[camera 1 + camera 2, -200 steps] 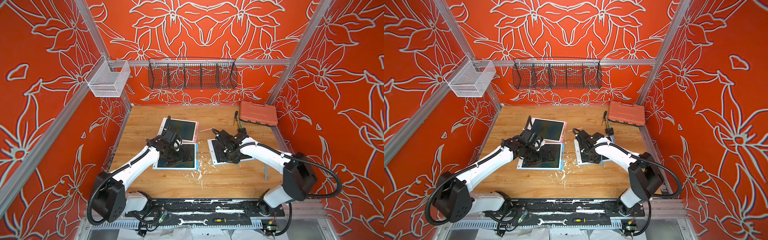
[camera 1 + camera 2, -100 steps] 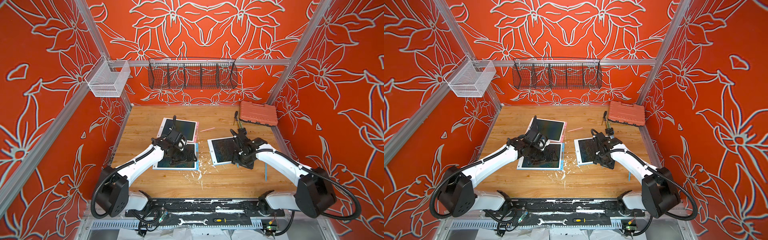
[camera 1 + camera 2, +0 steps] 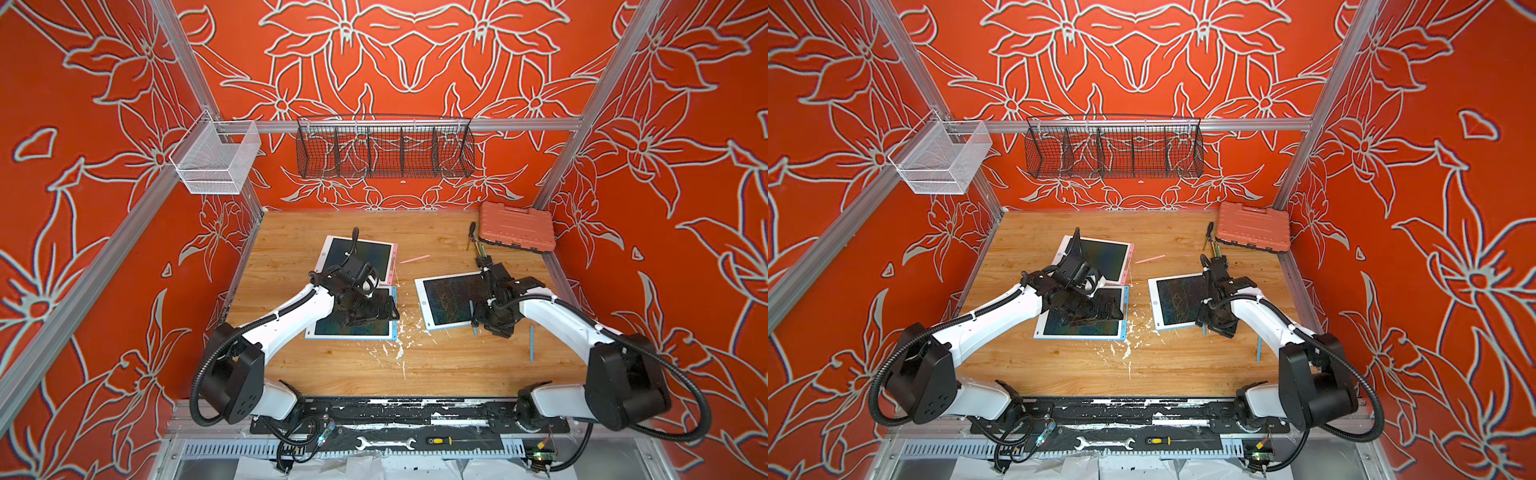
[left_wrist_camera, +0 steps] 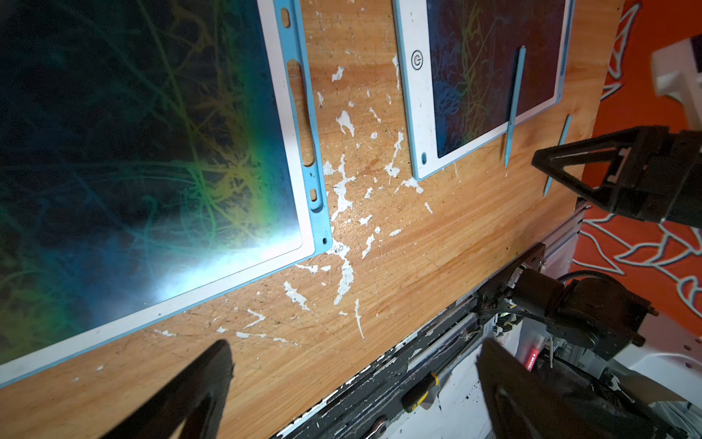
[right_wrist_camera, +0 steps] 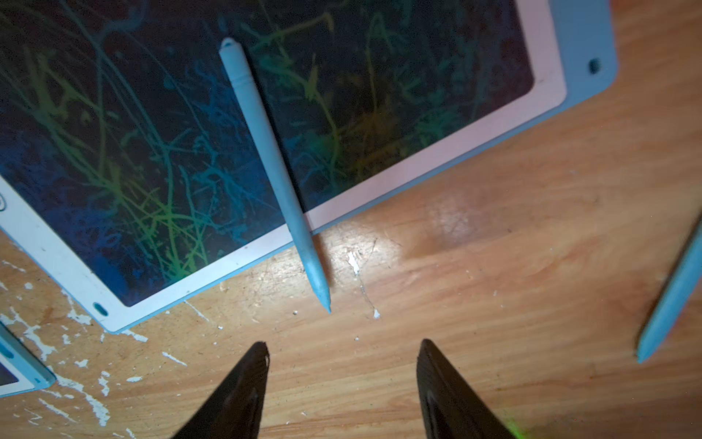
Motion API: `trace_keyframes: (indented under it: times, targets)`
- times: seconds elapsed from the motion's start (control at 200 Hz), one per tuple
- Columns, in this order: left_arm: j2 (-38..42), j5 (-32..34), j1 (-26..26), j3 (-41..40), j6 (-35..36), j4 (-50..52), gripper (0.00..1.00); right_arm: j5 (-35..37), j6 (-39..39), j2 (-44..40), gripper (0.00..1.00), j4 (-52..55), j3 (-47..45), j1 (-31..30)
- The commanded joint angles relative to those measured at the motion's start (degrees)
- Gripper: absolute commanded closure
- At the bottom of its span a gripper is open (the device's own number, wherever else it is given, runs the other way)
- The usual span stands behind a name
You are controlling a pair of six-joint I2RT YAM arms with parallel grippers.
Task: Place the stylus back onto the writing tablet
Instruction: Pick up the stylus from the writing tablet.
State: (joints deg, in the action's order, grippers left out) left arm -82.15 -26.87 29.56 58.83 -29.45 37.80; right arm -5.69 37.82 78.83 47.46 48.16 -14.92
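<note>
A light blue stylus point(image 5: 273, 167) lies slanted on the dark screen of the blue-framed writing tablet point(image 5: 437, 159). Its tip juts past the tablet's near edge, over the wood. Both top views show the stylus point(image 3: 472, 318) point(image 3: 1203, 328) across the middle of the tablet's point(image 3: 446, 301) near edge. My right gripper point(image 5: 342, 346) hangs open just off that tip, over bare table, with nothing between its fingers. It is the dark shape point(image 3: 493, 329) in a top view. My left gripper point(image 4: 353, 346) is open and empty over a second blue-framed tablet point(image 3: 353, 330).
A second blue stylus point(image 3: 531, 343) lies on the table right of the right gripper. At the back left sits a pink-framed tablet point(image 3: 361, 253), with a pink stylus point(image 3: 414, 259) beside it. An orange case point(image 3: 516, 226) and hand tools point(image 3: 471, 235) sit back right. White paint flecks point(image 3: 399, 336) mark the wood.
My right gripper has swung from over the tablet's left part to the middle of its near edge. The blue stylus now shows lying free on the tablet. The left arm shifted slightly right.
</note>
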Motion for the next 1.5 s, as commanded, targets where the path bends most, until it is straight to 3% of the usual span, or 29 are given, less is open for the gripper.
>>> trace_keyframes:
  times: [0.0, 0.525, 1.496]
  targets:
    - [-1.03, -0.64, 0.32, 1.7, 0.16, 0.23, 0.02, -2.49, -2.65, 2.38, 0.37, -2.29, 0.18, 1.06]
    - [-2.8, 0.2, 0.32, 5.66, 1.91, 3.37, 0.02, -7.03, -7.58, 10.76, 0.51, -7.87, 1.14, 3.64]
    - [-3.81, 0.33, 0.32, 5.95, 1.45, 3.33, 0.02, -8.1, -11.1, 14.28, 0.81, -6.75, 1.52, 3.66]
